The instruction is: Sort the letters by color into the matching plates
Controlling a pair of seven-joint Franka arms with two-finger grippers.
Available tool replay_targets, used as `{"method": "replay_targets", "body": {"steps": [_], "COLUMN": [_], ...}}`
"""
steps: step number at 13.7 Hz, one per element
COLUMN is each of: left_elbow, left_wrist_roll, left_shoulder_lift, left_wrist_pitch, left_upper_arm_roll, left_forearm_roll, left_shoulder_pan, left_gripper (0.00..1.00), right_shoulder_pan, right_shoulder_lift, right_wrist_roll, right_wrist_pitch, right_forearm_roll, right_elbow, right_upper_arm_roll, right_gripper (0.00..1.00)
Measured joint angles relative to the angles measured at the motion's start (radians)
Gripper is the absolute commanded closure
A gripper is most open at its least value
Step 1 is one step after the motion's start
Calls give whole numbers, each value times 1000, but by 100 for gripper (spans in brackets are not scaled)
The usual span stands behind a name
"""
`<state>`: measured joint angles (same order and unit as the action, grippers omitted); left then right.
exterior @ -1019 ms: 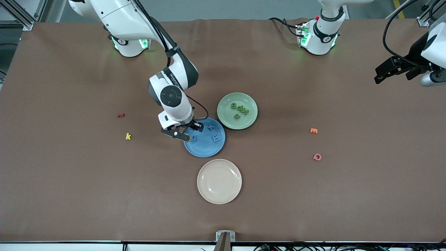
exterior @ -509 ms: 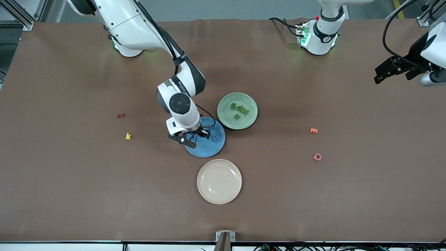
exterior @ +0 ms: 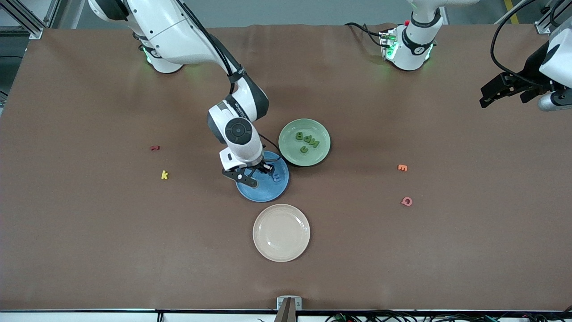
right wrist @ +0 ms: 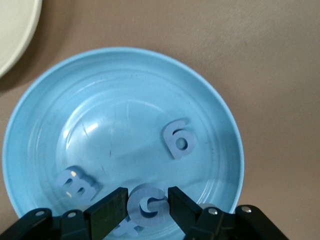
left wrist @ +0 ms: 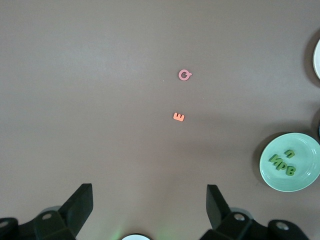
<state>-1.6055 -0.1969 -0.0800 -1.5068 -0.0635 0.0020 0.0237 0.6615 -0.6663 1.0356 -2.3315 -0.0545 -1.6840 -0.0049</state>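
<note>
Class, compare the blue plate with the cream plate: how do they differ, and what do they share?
The blue plate holds small blue pieces; the cream plate holds nothing. The right gripper, shut on a blue G, is over the blue plate; no gripper is over the cream plate. Both are round, shallow and equal in size.

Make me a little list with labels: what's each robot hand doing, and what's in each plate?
right hand: over the blue plate, shut on a blue letter G
left hand: open, holding nothing, waiting up in the air at the left arm's end of the table
blue plate contents: a blue 6 and other blue pieces
green plate: a cluster of green letters
beige plate: nothing in it
loose on the table: yellow k, red piece, orange E, pink Q
</note>
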Motion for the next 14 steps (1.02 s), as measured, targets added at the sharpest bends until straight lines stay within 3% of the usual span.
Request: {"method": "replay_targets", "body": {"steps": [5,6,7,8,14], "left_elbow": [0,0,0,0,0], "left_wrist_roll": [0,0,0,0,0], "left_shoulder_lift": [0,0,0,0,0], "left_wrist_pitch": [0,0,0,0,0], "left_upper_arm_roll": [0,0,0,0,0], "left_forearm_roll": [0,0,0,0,0], "left_shoulder_pan": [0,0,0,0,0], "left_gripper": [0,0,0,0,0], "right_shoulder_pan": [5,5,5,5,6], "right_shoulder_lift": [-11,-13,-14,-14,-14], "right_wrist_roll": [2,2,2,2,2], "right_wrist_pitch": [2,2,2,2,2], "right_forearm_roll": [0,0,0,0,1], "right_elbow": [0,0,0,0,1], "right_upper_arm_roll": [-2,-2,-2,-2,-2], "right_gripper": [96,90,52,1,0]}}
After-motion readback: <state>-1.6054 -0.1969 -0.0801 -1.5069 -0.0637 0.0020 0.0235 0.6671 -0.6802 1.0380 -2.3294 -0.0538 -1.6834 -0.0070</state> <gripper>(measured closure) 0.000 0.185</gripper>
